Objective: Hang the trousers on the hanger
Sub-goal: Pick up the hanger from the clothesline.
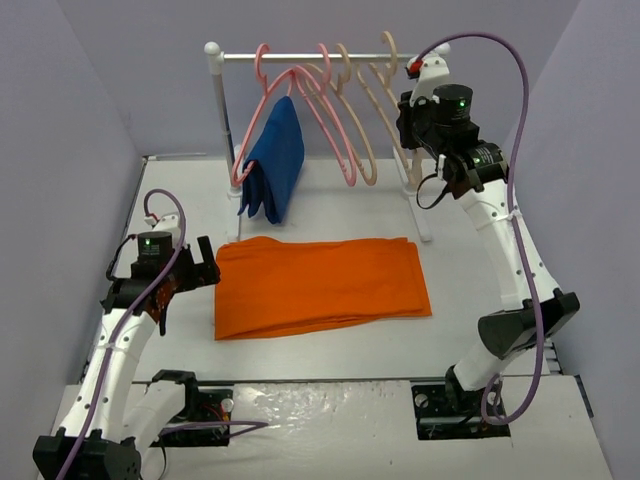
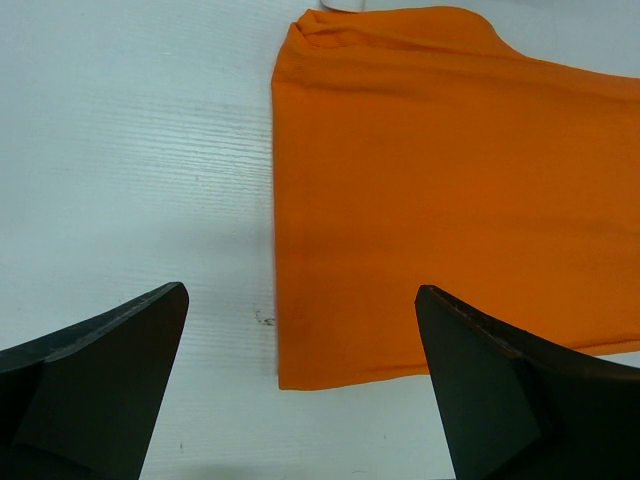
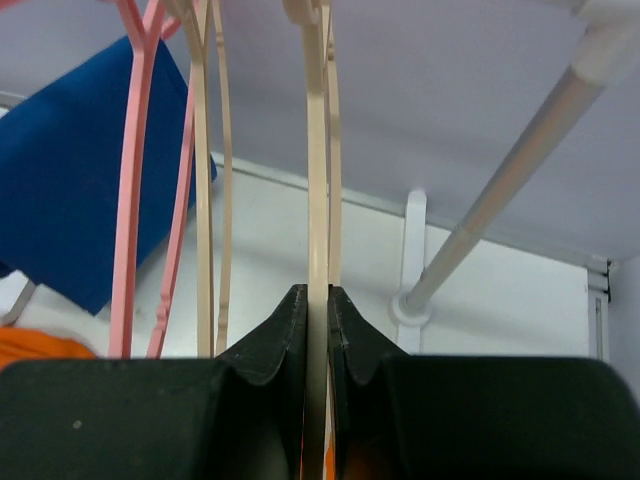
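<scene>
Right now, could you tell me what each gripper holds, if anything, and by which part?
The right gripper pinches the hanger by one thin side bar. The left gripper, open, holds nothing.

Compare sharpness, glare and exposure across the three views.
Top view: even light, trousers sharp, glare along the near edge of the table. Left wrist view: trousers crisp, left fingers dark and soft. Right wrist view: hanger clear, right fingers almost black, pinching it.
</scene>
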